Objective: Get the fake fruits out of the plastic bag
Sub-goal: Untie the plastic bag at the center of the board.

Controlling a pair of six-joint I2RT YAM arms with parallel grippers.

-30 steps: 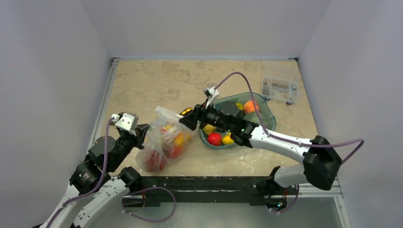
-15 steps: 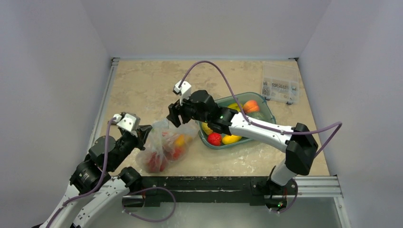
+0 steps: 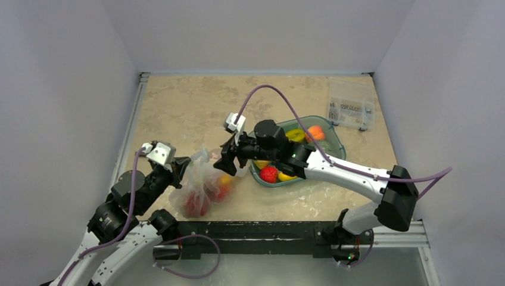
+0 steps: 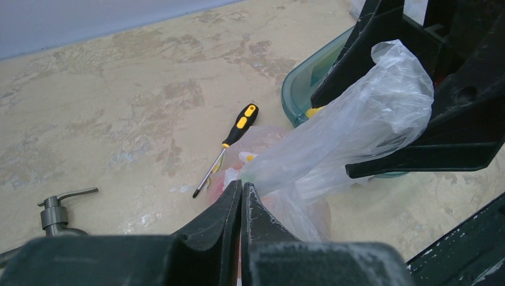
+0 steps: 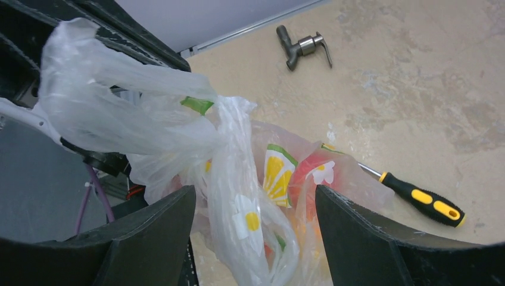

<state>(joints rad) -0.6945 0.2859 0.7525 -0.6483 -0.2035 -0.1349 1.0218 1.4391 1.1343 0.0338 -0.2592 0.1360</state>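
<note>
The plastic bag (image 3: 202,182) lies at the near left of the table. It is clear with flower prints and holds red (image 3: 193,202) and orange (image 3: 224,179) fake fruits. My left gripper (image 3: 182,167) is shut on the bag's left upper edge, and its jaws (image 4: 241,188) pinch the film. My right gripper (image 3: 229,158) is open over the bag's top right. In the right wrist view its fingers (image 5: 255,192) straddle the bunched bag (image 5: 238,179), and red fruit (image 5: 309,173) shows through the film. The bag's raised flap (image 4: 357,119) sits between the right gripper's fingers.
A teal tub (image 3: 335,143) with fruits stands right of the bag, its rim (image 4: 296,89) close behind it. A clear compartment box (image 3: 351,104) is at the back right. A yellow-black screwdriver (image 5: 424,200) lies beside the bag, and a metal tap part (image 5: 301,44) lies further off.
My right arm shifted a little by the bag and opened its gripper a little more around the bag's top. The bag's top is now bunched and drawn upward. My left gripper kept its hold.
</note>
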